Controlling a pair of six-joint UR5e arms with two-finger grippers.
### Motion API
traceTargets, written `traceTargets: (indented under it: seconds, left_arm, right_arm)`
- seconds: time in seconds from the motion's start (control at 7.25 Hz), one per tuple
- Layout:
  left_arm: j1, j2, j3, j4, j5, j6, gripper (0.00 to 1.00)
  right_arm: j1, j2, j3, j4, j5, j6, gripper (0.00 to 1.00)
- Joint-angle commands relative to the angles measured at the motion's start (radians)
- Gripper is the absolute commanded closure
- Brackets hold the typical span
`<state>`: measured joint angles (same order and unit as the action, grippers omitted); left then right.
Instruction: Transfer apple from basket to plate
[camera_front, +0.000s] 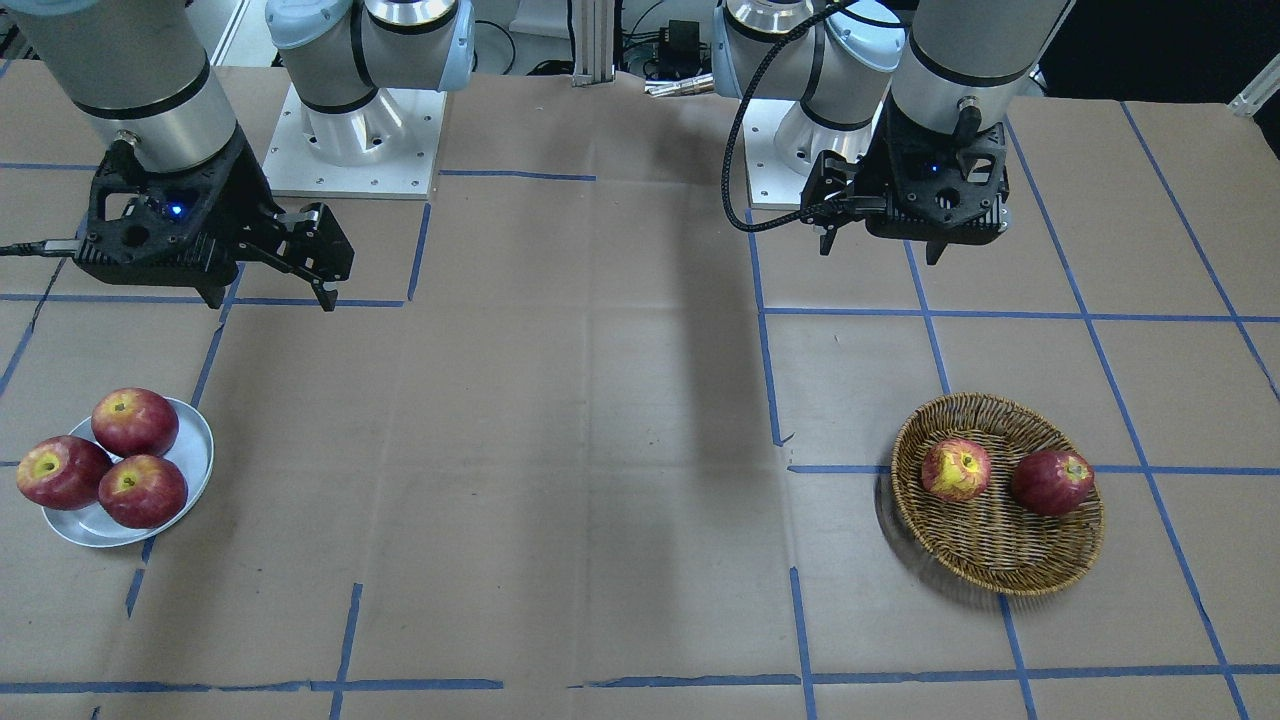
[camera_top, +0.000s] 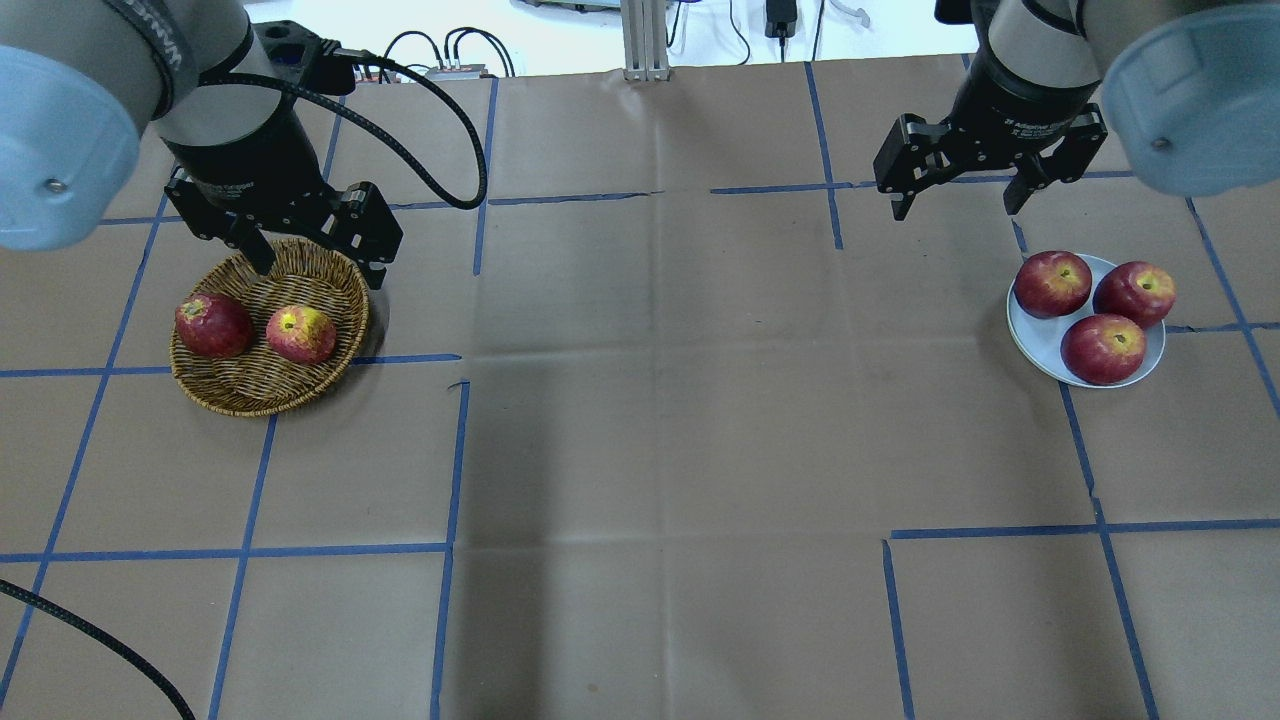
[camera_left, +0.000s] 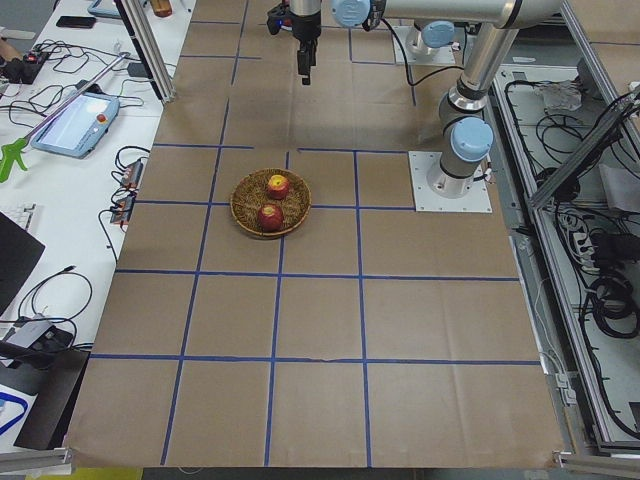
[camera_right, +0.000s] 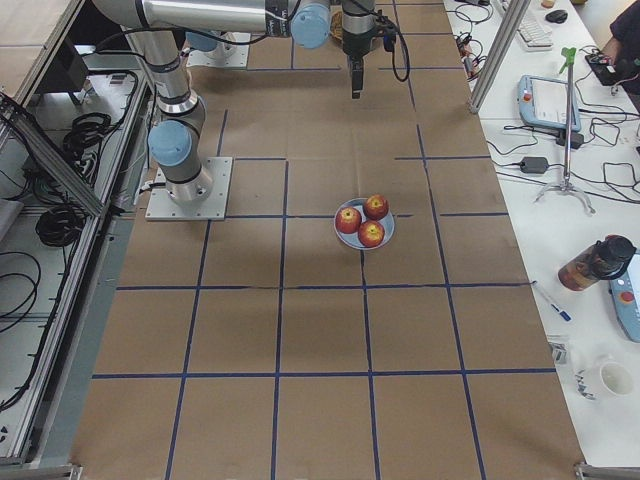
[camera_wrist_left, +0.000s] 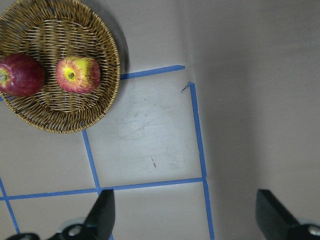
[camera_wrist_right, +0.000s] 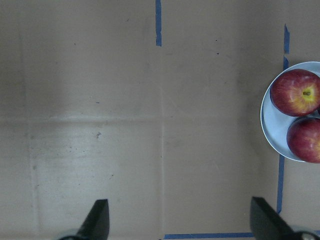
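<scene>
Both arms are hovering while the yellow-patched apple (camera_top: 300, 334) is sitting in the wicker basket (camera_top: 250, 402).
The left gripper (camera_top: 318, 270) is hanging above the paper-covered table (camera_top: 660, 420) near the basket, its fingers spread wide and gripping nothing; the apple is lying just beside a darker red apple (camera_top: 212, 325), a small gap showing between them; across the table the right gripper (camera_top: 955, 208) is hanging raised near the pale plate (camera_top: 1038, 345), its fingers likewise splayed and empty; three red apples (camera_top: 1102, 348) are crowding that plate.
</scene>
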<state>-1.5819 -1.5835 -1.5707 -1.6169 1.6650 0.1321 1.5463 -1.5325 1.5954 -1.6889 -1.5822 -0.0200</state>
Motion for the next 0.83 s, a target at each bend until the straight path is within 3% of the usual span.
traceTargets:
  seconds: [0.0, 0.41, 0.69]
  left_arm:
    - [0.046, -0.047, -0.009, 0.028, -0.004, 0.011, 0.01]
    - [0.152, -0.149, -0.057, 0.225, -0.005, 0.255, 0.01]
    - [0.219, -0.237, -0.071, 0.311, -0.081, 0.419, 0.01]
  right_arm:
    - [0.0, 0.0, 0.0, 0.0, 0.001, 0.0, 0.0]
    - [0.0, 0.0, 0.0, 0.0, 0.001, 0.0, 0.0]
    - [0.0, -0.001, 0.0, 0.0, 0.001, 0.0, 0.0]
